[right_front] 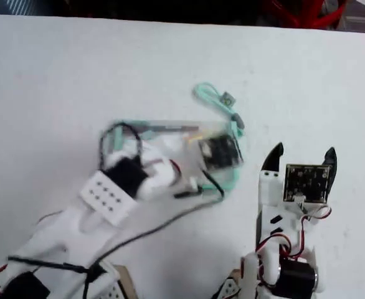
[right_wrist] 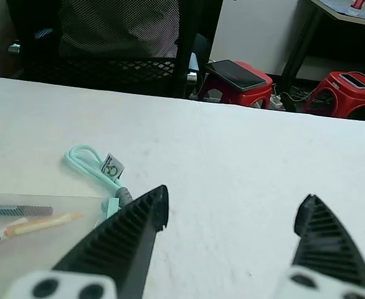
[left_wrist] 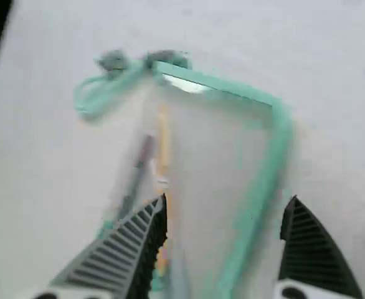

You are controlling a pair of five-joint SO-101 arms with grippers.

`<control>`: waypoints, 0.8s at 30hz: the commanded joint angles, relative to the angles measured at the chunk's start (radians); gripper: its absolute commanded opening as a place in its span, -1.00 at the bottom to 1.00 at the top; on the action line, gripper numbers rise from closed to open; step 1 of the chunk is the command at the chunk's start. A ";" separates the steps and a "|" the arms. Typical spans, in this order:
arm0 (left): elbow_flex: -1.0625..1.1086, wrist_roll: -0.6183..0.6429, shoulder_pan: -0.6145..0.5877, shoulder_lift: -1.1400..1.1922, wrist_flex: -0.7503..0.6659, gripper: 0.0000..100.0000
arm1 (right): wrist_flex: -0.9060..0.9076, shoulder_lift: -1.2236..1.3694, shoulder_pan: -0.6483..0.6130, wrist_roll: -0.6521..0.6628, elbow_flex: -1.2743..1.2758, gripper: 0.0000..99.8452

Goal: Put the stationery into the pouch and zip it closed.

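A clear pouch [right_front: 170, 146] with mint-green trim lies flat mid-table, its mint strap [right_front: 210, 96] looped off the far right corner. Inside I see a yellow pencil [left_wrist: 164, 146] and a dark pen [left_wrist: 142, 162]. My left gripper [right_front: 123, 140] hovers over the pouch's right part. In the left wrist view this gripper [left_wrist: 223, 215] is open, its fingers astride the pouch [left_wrist: 220, 162]. My right gripper [right_front: 302, 152] stands open and empty on the bare table to the right of the pouch. From the right wrist view the pouch [right_wrist: 39, 240] and strap [right_wrist: 86, 159] lie beside that gripper [right_wrist: 232, 215].
A black square board [right_front: 220, 152] with a dark cable [right_front: 170, 218] sits over the pouch's right part. The white table [right_front: 58, 81] stretches free to the left, back and right. Beyond the far edge stand a dark chair [right_wrist: 120, 37] and red stools [right_wrist: 350, 87].
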 commanded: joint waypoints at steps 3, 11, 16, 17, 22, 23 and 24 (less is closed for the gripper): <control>-0.181 0.209 -0.364 -0.099 -0.184 -0.67 | -0.021 0.008 0.015 0.003 -0.008 -0.77; -0.594 0.509 -0.565 -0.148 -0.245 -0.96 | -0.031 0.071 -0.159 0.072 -0.275 -0.96; -0.965 0.397 -0.504 -0.151 0.196 -0.95 | 0.220 0.229 -0.170 0.066 -0.701 -0.96; -1.043 0.394 -0.489 -0.151 0.293 -0.95 | 0.269 0.263 -0.170 0.064 -0.796 -0.96; -1.490 0.387 -0.387 -0.151 0.698 -0.95 | 0.542 0.435 -0.170 0.064 -1.232 -0.95; -1.567 0.387 -0.383 -0.151 0.752 -0.95 | 0.598 0.464 -0.170 0.064 -1.295 -0.95; -1.631 0.390 -0.387 -0.153 0.760 -0.95 | 0.645 0.487 -0.170 0.064 -1.347 -0.95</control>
